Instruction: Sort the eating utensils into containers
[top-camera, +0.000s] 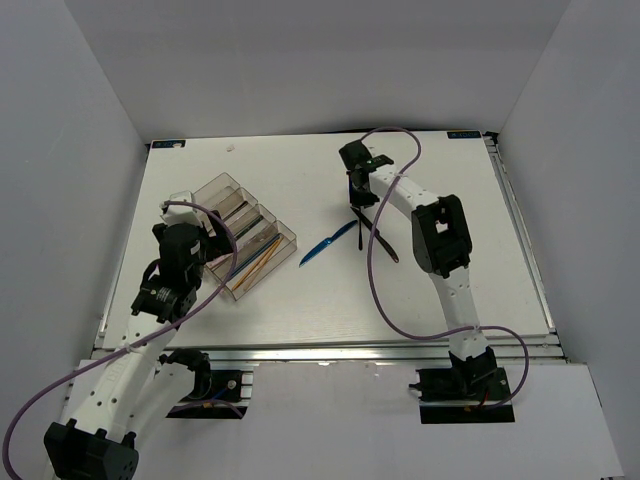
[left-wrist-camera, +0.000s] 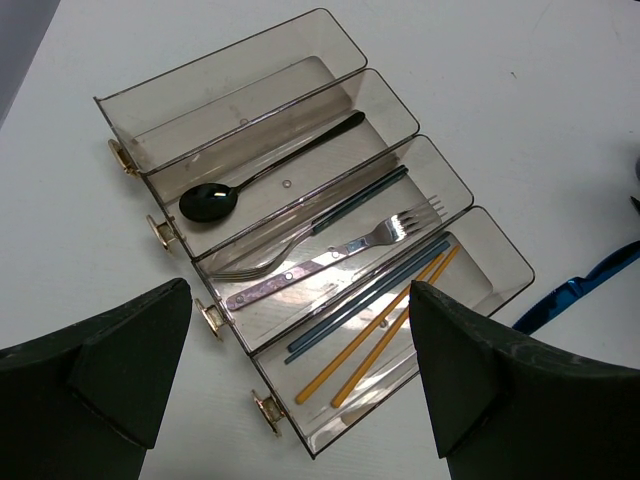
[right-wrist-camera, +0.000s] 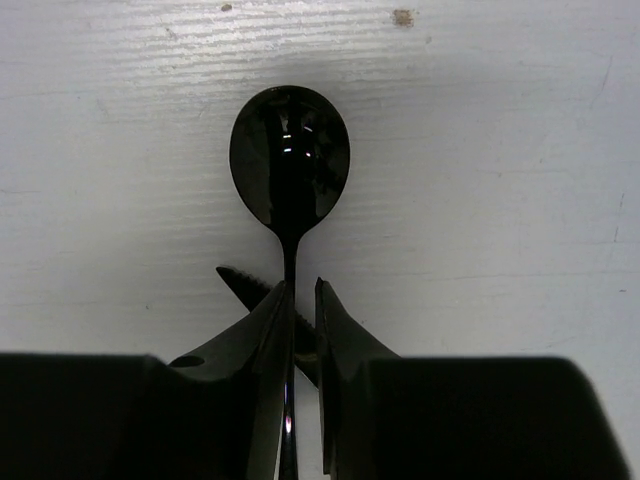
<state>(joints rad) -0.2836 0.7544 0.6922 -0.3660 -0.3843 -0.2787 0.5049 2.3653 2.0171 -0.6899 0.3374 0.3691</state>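
1. Top view: A clear plastic organiser tray (top-camera: 228, 186) with long parallel compartments is set at the left of the white table (top-camera: 300, 300), and the left gripper (top-camera: 212, 240) is held over its near end. The right gripper (top-camera: 357, 190) is lowered to the tabletop farther back. A metallic blue knife (top-camera: 328, 243) and a dark slim utensil (top-camera: 385, 245) lie loose near it.

2. Left wrist view: The left gripper's (left-wrist-camera: 300, 330) jaws are spread wide and nothing is held. A glossy black spoon (left-wrist-camera: 210, 200) is seen in the second compartment, two silver forks (left-wrist-camera: 390, 232) in the third, and orange chopsticks (left-wrist-camera: 380, 335) with blue-grey sticks (left-wrist-camera: 365, 302) in the nearest. The knife (left-wrist-camera: 580, 285) is left outside the tray (left-wrist-camera: 330, 35).

3. Right wrist view: A second black spoon (right-wrist-camera: 290, 160) is shown flat on the table (right-wrist-camera: 500, 150), its neck bracketed by the right gripper's (right-wrist-camera: 300, 290) narrowly set jaws. A sliver of gap is visible, so it cannot be told whether the neck is pinched. A dark serrated blade (right-wrist-camera: 238, 282) is crossed beneath. The pick-up of this spoon is judged the step in hand. A firm pinch and a straight lift clear of the blade are called for, then carriage to the matching spoon's compartment.
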